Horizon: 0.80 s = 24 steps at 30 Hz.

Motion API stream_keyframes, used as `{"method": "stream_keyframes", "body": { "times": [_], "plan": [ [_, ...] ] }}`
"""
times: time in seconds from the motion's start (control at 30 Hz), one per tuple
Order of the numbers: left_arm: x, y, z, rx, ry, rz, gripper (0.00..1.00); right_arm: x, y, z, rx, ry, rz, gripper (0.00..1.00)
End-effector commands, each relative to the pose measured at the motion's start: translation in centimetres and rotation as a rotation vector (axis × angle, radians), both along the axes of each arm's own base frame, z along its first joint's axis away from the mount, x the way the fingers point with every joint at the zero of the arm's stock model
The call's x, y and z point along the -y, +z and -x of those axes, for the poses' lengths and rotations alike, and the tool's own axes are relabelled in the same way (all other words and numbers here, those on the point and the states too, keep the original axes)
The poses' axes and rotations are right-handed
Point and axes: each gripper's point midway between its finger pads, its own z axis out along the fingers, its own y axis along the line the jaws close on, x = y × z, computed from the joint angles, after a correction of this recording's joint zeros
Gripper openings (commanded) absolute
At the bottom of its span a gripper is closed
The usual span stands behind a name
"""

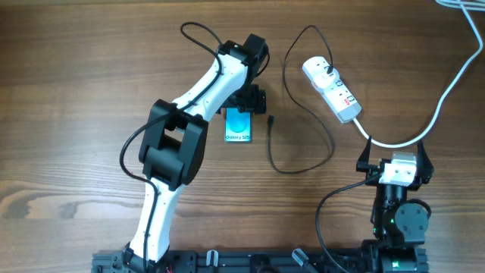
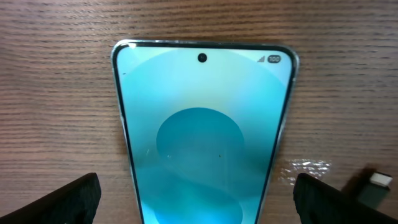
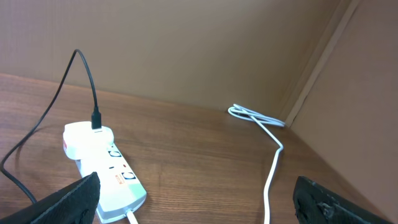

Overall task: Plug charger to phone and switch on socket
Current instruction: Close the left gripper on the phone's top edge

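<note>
Left claw [image 2: 198, 198] has its jaws apart, straddling the phone [image 1: 239, 126], which lies flat on the worktop [image 1: 68, 83]. Charger [image 1: 331, 144] runs from socket [image 1: 332, 89]; its free tip lies just beside the phone, apart. Right claw [image 3: 196, 198] is spread and empty.

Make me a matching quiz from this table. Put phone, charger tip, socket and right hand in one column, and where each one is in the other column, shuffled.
1. phone
2. charger tip
3. socket
4. right hand

A. near edge, open, holding nothing
B. lying loose just right of the phone, not plugged in
C. below the left hand, screen up
D. far side, to the right

Pairs: 1-C, 2-B, 3-D, 4-A
</note>
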Motion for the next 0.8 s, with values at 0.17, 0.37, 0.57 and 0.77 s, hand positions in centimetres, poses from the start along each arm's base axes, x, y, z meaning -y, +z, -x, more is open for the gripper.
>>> {"method": "stream_keyframes", "body": {
  "times": [0.17, 0.37, 0.57, 0.77],
  "plan": [
    [0.73, -0.29, 0.29, -0.025, -0.062, 0.032, 1.00, 0.27, 0.01, 0.05, 0.000, -0.014, 0.008, 1.00],
    [0.72, -0.35, 0.29, -0.025, -0.024, 0.030, 1.00, 0.27, 0.01, 0.05, 0.000, -0.014, 0.008, 1.00],
    [0.62, -0.36, 0.05, -0.015, -0.012, 0.027, 1.00, 0.27, 0.02, 0.05, 0.001, -0.014, 0.008, 1.00],
    [0.61, -0.37, 0.07, -0.016, -0.013, 0.027, 1.00, 0.27, 0.01, 0.05, 0.000, -0.014, 0.008, 1.00]
  ]
}}
